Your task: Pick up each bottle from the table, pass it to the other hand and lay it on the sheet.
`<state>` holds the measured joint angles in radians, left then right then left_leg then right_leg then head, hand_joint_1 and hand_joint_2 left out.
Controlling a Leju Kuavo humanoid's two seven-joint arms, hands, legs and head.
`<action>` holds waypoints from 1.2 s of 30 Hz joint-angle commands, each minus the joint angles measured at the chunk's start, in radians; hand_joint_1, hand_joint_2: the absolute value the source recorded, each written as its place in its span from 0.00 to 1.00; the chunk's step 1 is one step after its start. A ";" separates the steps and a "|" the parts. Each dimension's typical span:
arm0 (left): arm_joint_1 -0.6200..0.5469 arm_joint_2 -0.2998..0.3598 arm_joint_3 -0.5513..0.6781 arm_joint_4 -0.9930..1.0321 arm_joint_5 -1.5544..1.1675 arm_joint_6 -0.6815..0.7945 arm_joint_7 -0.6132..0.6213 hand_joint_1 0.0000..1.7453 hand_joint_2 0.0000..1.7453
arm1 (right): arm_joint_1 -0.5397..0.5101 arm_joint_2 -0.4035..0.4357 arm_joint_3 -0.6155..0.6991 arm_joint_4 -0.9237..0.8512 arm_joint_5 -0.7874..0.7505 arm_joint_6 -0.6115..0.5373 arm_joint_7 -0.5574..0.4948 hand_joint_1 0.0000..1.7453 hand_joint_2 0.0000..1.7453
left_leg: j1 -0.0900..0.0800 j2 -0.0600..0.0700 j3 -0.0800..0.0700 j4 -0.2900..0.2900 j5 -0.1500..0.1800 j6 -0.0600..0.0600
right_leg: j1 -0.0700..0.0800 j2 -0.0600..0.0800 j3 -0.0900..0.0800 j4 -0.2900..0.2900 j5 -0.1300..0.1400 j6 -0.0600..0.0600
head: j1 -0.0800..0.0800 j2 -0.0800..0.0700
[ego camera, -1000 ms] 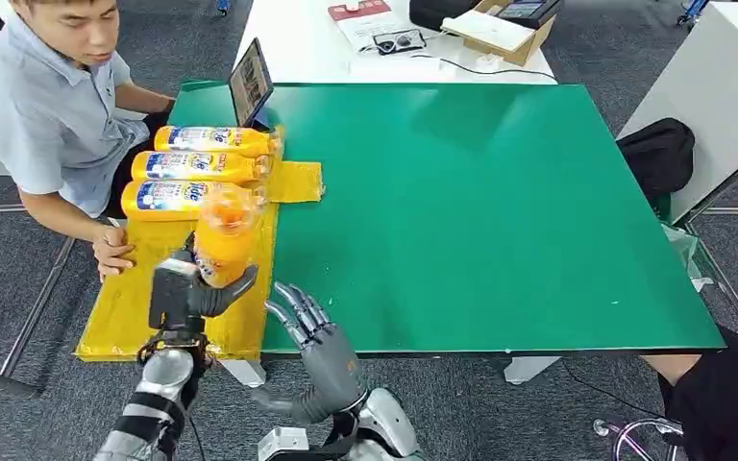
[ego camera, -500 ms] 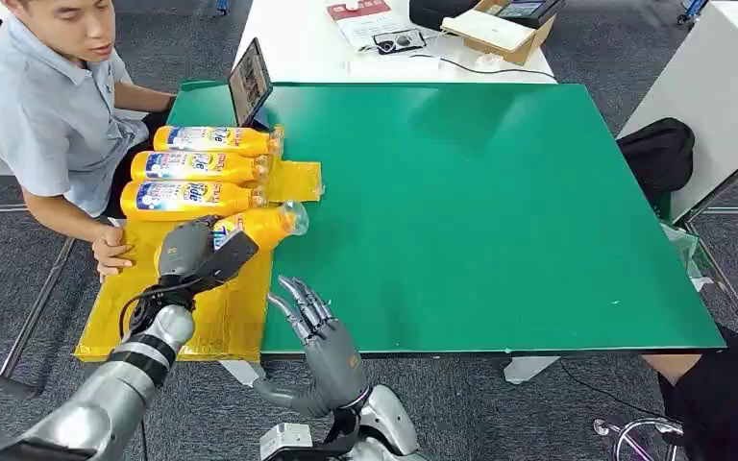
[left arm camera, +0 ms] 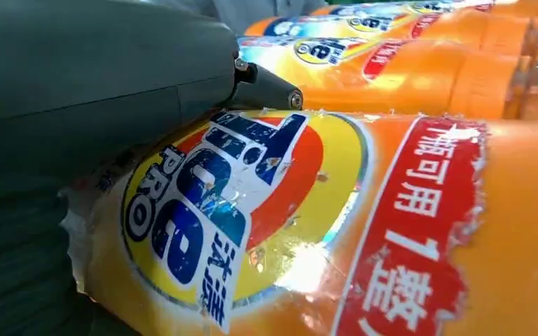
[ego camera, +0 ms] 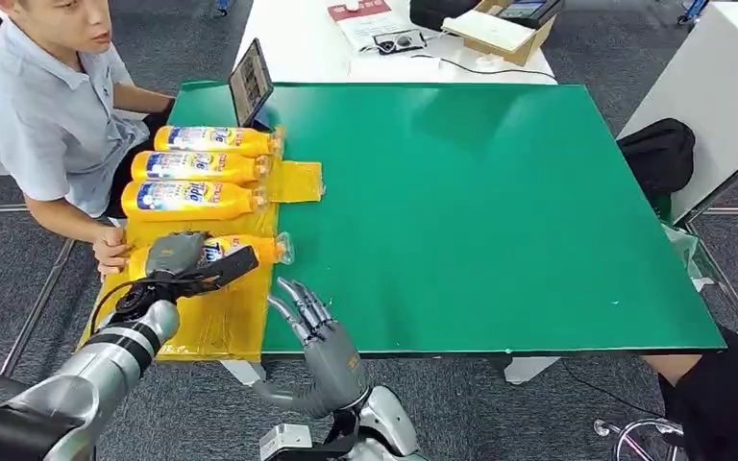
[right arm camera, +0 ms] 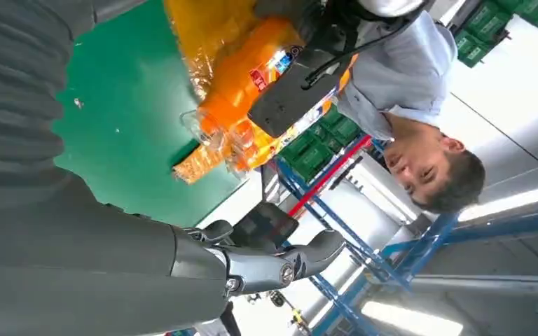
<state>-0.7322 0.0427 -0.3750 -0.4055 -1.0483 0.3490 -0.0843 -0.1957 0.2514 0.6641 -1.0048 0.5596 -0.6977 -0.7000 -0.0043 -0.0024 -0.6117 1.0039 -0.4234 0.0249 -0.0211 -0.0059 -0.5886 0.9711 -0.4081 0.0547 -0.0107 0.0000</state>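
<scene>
An orange detergent bottle (ego camera: 246, 250) lies on its side on the yellow sheet (ego camera: 231, 322), cap toward the green table. My left hand (ego camera: 184, 261) grips it around the labelled middle; its label (left arm camera: 238, 210) shows close up in the left wrist view, with the thumb (left arm camera: 112, 70) against it. Three more orange bottles (ego camera: 192, 168) lie in a row on the sheet beyond it. My right hand (ego camera: 309, 322) hovers open at the table's near edge, fingers spread, holding nothing. From the right wrist camera the held bottle (right arm camera: 242, 80) and my left hand (right arm camera: 301, 84) are visible.
A person (ego camera: 48, 106) sits at the left, one hand (ego camera: 110, 252) resting on the sheet's edge close to my left hand. A tablet (ego camera: 250, 82) stands behind the bottles. The green table (ego camera: 490, 211) stretches to the right. A white desk (ego camera: 394, 43) with boxes lies beyond.
My left hand has swung the bottle from upright down onto its side and lowered it onto the sheet, just in front of the three others. The right hand has stayed put.
</scene>
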 commanded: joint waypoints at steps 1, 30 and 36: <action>-0.023 -0.050 0.014 0.085 0.067 -0.109 -0.098 0.00 1.00 | 0.018 -0.009 0.009 0.058 -0.010 0.000 0.002 0.00 1.00 | 0.001 -0.001 0.003 -0.001 0.000 -0.001 | 0.001 -0.001 0.003 -0.001 -0.001 -0.002 | 0.000 0.000; 0.432 -0.232 0.302 -0.710 1.085 -0.432 -0.496 0.00 1.00 | 0.230 0.085 -0.338 -0.527 0.147 0.000 0.002 0.00 1.00 | 0.000 -0.002 0.004 0.001 -0.002 -0.001 | 0.000 -0.003 0.005 0.001 -0.003 -0.002 | 0.000 0.000; 0.687 -0.234 0.282 -0.992 1.112 -0.220 -0.536 0.00 1.00 | 0.284 0.054 -0.482 -0.520 -0.105 0.000 0.002 0.00 1.00 | -0.001 0.000 0.005 0.000 -0.003 -0.001 | 0.000 0.000 0.005 -0.002 -0.002 -0.002 | 0.000 0.000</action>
<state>-0.2971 -0.1736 -0.0721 -1.0325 0.0698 0.0055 -0.5986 -0.0390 0.2621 0.3974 -1.4169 0.6374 -0.6981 -0.6988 -0.0058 -0.0027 -0.6104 1.0040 -0.4250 0.0255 -0.0226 -0.0064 -0.5873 0.9698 -0.4088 0.0549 -0.0107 0.0000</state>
